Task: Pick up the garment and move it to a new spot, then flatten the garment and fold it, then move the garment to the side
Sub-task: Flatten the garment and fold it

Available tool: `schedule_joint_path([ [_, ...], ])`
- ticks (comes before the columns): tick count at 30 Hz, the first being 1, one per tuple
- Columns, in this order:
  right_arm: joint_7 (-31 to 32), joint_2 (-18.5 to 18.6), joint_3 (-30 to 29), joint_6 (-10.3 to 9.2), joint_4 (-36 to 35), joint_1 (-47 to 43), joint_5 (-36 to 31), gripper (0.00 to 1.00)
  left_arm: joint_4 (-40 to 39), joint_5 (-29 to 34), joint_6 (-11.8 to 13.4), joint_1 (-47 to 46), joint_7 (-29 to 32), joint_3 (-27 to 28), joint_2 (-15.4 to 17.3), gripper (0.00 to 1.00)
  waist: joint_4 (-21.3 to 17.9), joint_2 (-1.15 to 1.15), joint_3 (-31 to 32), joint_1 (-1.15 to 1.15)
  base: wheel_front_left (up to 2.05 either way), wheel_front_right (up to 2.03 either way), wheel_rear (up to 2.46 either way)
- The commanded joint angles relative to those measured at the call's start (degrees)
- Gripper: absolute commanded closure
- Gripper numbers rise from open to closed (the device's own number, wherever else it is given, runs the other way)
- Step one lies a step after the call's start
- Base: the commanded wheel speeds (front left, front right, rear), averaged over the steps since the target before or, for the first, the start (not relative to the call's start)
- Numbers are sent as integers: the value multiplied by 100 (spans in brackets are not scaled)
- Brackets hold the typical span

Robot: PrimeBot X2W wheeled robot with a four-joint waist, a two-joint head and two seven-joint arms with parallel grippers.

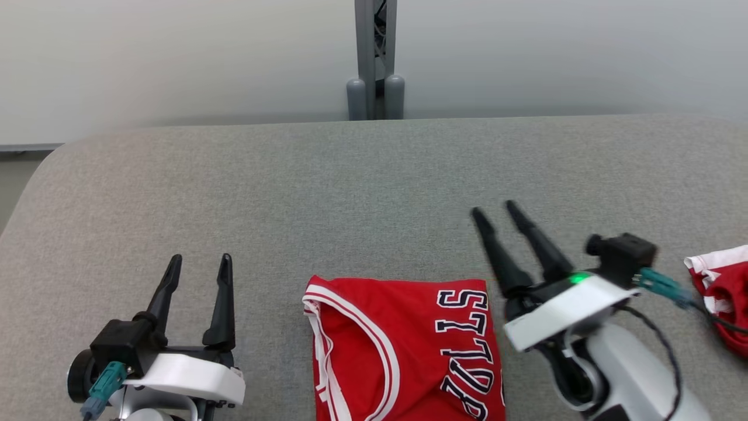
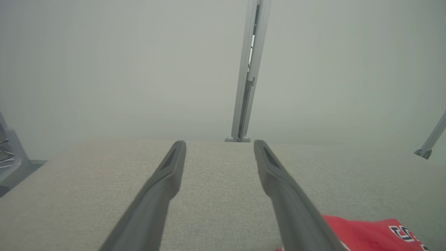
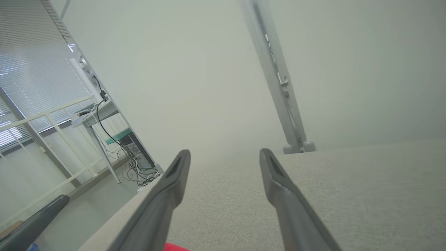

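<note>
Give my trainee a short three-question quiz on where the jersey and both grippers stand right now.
1. True or false: the right gripper is clamped on the red jersey.
2. In the head view, where is the left gripper relative to the jersey? A) to its left, apart from it B) to its right C) resting on top of it
3. Fill in: a second red garment lies at the ____ edge of the table.
Key: 1 false, the right gripper stands open and empty beside the jersey; 2 A; 3 right.

Red jersey [image 1: 403, 345] lies folded flat on grey table, lettering up.
</note>
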State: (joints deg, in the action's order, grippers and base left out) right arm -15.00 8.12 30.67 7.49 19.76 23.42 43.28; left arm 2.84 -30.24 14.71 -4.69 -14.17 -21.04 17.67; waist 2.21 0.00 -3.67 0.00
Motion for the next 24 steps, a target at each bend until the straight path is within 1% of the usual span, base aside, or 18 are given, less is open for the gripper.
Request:
schedule_joint_path([
  [1, -30, 101, -346, -1, -101, -198, -195, 0, -50, 18, 47, 70, 3, 51, 68, 0, -75, 0, 44, 0, 0, 0, 0],
  [7, 21, 267, -1567, -1, -466, -870, -1007, 0, -148, -38, 139, 227, 25, 160, 181, 0, -217, 0, 150, 0, 0, 0, 0],
  [8, 21, 267, -1567, -1, -466, -870, -1007, 0, -148, -38, 139, 227, 25, 160, 181, 0, -217, 0, 150, 0, 0, 0, 0],
  [14, 384, 276, -2492, -1, -1042, -1571, -1917, 0, -234, -19, 218, 408, 72, 199, 291, 0, -305, 0, 270, 0, 0, 0, 0],
  [17, 625, 187, -2785, -1, -1353, -1927, -2232, 0, -258, -38, 257, 534, 103, 192, 325, 0, -321, 0, 375, 0, 0, 0, 0],
  [24, 1031, -34, -3183, -1, -1916, -2534, -2541, 0, -413, 3, 412, 782, 199, 173, 409, 0, -309, 0, 455, 0, 0, 0, 0],
])
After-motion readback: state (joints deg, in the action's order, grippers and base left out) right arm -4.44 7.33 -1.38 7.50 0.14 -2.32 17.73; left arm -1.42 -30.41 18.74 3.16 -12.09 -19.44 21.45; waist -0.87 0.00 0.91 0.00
